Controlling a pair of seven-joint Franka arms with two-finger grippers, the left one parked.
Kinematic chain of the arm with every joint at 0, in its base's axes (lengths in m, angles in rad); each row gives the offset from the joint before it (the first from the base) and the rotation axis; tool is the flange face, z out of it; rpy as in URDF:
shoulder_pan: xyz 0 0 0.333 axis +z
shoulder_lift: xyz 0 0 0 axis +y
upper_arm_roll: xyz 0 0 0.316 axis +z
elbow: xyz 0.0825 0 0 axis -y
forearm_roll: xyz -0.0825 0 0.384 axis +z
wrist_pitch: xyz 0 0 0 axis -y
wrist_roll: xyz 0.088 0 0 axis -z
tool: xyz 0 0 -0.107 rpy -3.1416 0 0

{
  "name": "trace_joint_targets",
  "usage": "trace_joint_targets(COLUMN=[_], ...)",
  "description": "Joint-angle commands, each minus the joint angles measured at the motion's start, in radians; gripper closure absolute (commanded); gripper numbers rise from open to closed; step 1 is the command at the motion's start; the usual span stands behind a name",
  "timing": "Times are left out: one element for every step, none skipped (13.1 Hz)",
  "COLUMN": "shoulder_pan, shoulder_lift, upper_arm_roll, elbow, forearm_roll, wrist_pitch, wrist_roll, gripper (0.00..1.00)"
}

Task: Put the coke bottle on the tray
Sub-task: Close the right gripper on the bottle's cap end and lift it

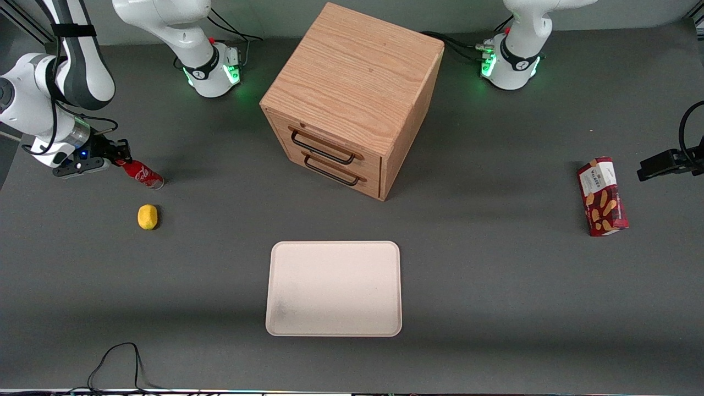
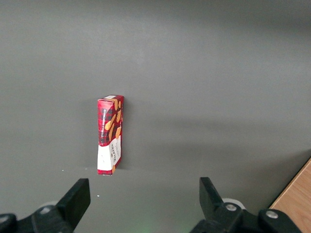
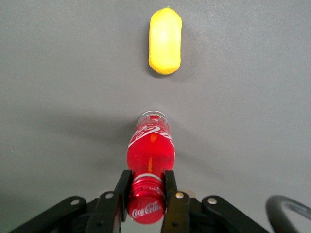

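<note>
My claw [image 1: 116, 154] is down at the working arm's end of the worktop [image 1: 495, 286], clamped on the coke bottle [image 1: 142, 175] by its cap. The wrist cam shows my fingers [image 3: 169, 194] pinching the cap. Lemon [image 1: 147, 216] sits nearer the front edge; tray [image 1: 334, 329] mid-worktop, bare; biscuit box [image 1: 601, 196] by the parked arm.

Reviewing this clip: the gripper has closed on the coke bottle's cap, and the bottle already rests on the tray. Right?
Not quite. The gripper is shut on the coke bottle at its cap, but the front view shows the bottle by the lemon, apart from the bare tray.
</note>
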Motion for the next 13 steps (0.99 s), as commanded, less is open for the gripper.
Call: trace_joint_targets(shoulder_pan=[0.009,0.011,0.011,0.011,0.011,0.011,0.011,0.011,0.011,0.011,0.011,0.011,0.011], shoulder_lift=[-0.018,-0.023,-0.027,-0.03,-0.033,-0.033,-0.033,-0.033,-0.032,-0.029,-0.02,-0.01,0.002], upper_arm_roll=[-0.003,-0.001,0.0,0.008,0.016,0.025,0.055,0.077,0.088,0.1,0.114,0.123,0.125], elbow=[0.001,0.006,0.015,0.042,0.074,0.114,0.156,0.199,0.245,0.297,0.363,0.427,0.488], forearm_roll=[-0.016,-0.016,-0.014,-0.014,-0.012,-0.012,-0.012,-0.012,-0.012,-0.009,-0.003,-0.003,-0.002], wrist_pitch=[0.002,0.0,-0.023,-0.063,-0.111,-0.165,-0.214,-0.262,-0.309,-0.363,-0.429,-0.492,-0.544], wrist_roll=[-0.001,0.003,0.011,0.013,0.017,0.037,0.055,0.083,0.102,0.106,0.108,0.111,0.112], gripper=[1.0,1.0,1.0,1.0,1.0,1.0,1.0,1.0,1.0,1.0,1.0,1.0,1.0])
